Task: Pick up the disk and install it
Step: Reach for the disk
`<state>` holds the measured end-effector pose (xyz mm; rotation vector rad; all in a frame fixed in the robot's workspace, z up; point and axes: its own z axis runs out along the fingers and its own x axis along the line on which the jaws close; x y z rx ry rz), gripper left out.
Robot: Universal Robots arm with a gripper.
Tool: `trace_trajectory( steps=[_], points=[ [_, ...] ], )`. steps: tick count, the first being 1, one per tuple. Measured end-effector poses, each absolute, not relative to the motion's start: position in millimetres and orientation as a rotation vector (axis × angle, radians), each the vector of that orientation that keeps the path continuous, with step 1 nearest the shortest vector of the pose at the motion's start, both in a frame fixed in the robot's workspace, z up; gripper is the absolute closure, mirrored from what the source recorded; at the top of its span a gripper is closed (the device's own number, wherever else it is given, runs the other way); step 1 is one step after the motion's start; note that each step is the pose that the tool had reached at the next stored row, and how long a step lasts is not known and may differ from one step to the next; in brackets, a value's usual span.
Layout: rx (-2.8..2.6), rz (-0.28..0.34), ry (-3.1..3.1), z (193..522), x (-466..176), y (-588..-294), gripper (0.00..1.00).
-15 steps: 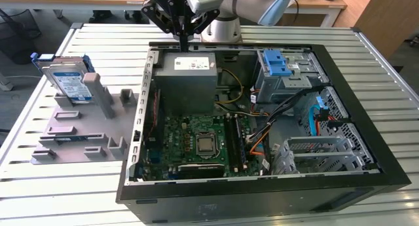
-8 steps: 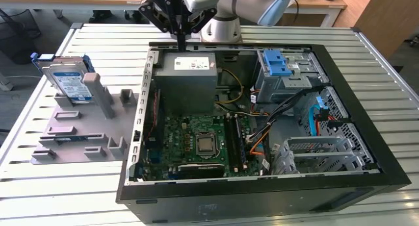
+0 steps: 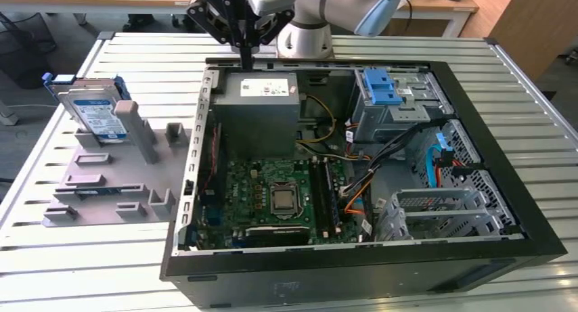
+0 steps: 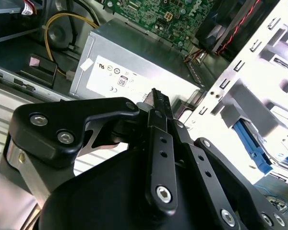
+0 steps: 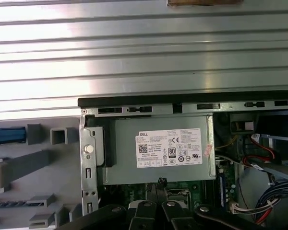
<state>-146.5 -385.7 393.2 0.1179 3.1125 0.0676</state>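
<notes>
The gripper (image 3: 246,60) hangs at the top centre of the exterior view, just above the far rim of the open computer case (image 3: 505,210). Its black fingers (image 3: 243,45) point straight down and are pressed together into one thin tip, with nothing between them. In both wrist views the same narrow tip (image 4: 158,98) (image 5: 161,182) sits over the edge of the grey metal box (image 5: 158,148), whose small white label faces up.

The disk (image 3: 97,112) is well apart from the gripper, toward the exterior view's left, in the upper part of the frame. It stands on edge and leans back in a slot of a grey holder block (image 3: 108,190). Its white-and-blue label is turned toward the camera, and bits of its blue carrier frame show at its edges. Nothing touches it but the holder.

Holder and case stand side by side on a slatted metal tabletop (image 3: 380,45) — the holder on the exterior view's left, the case filling the centre and right. Inside the case the grey metal box (image 3: 262,112) lies at the upper left and a green circuit board (image 3: 271,197) lies below it. A light-blue latch (image 3: 384,88) sits on its metal cage at the upper right — bundles of cables run beneath it.
</notes>
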Motion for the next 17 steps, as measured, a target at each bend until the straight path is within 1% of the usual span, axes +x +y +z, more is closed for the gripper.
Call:
trace_trajectory(
  steps=[17],
  points=[
    [0.118,0.068,3.112,393.0,-153.9,-381.9,0.89]
  ],
)
